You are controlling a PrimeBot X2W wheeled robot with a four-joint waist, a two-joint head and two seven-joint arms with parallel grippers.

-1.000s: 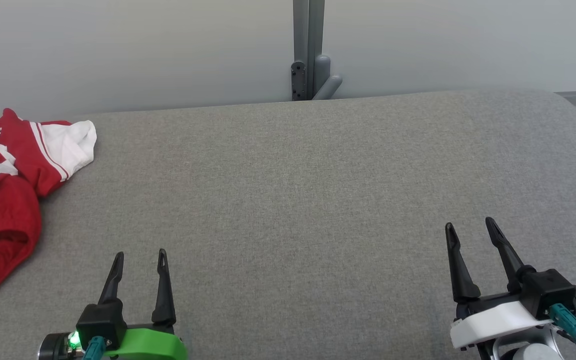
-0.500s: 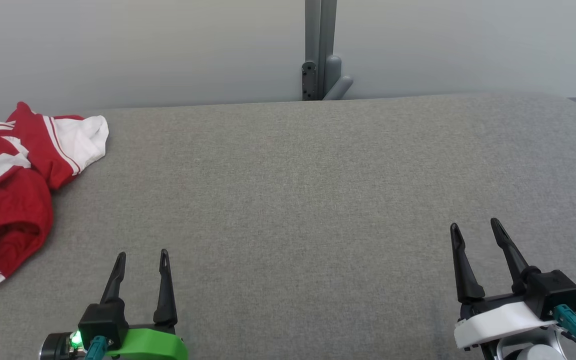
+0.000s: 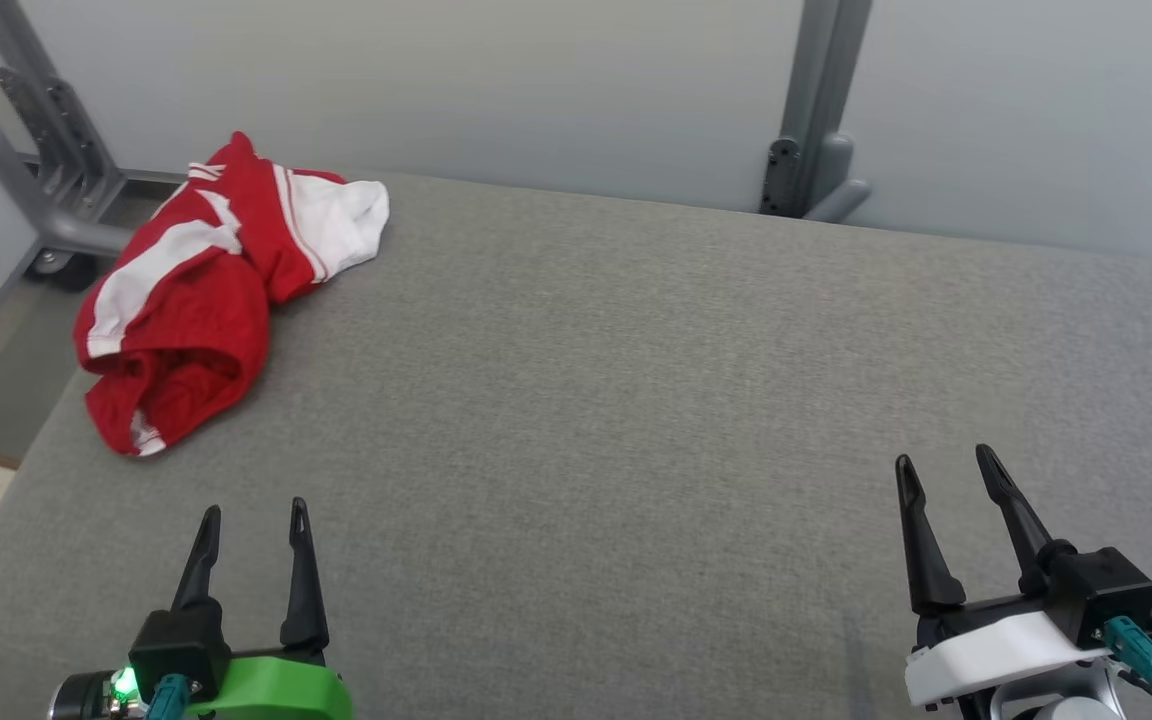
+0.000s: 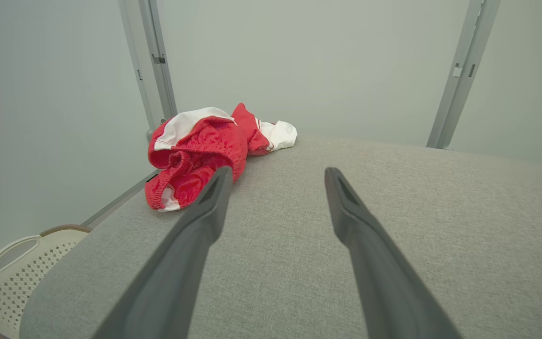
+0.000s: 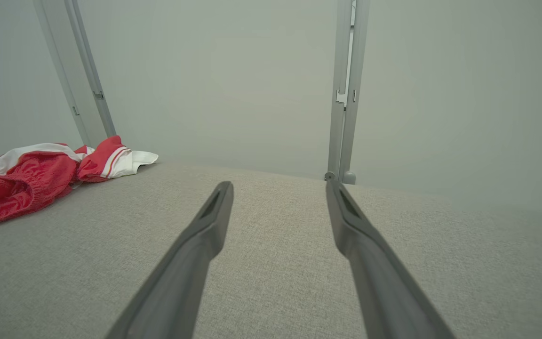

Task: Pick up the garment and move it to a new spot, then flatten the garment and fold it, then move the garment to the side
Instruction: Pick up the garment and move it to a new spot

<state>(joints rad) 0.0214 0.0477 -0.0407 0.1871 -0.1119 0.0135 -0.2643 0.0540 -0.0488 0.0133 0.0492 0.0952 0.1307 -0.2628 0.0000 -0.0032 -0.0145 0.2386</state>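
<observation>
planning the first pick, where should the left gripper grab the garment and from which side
Probably the bunched red hem at the near end of the garment, left gripper coming from the near side: that fold stands up facing it, while the white end lies flatter.

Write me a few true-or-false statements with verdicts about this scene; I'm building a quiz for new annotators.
1. The crumpled red-and-white fabric garment lies near the far left corner of the grey cloth-covered surface. True.
2. The dark-fingered left gripper is shut on the garment. False: it is open and well apart from it.
3. The dark-fingered right gripper is open and holds nothing. True.
4. The garment is folded flat. False: it lies bunched up.
</observation>
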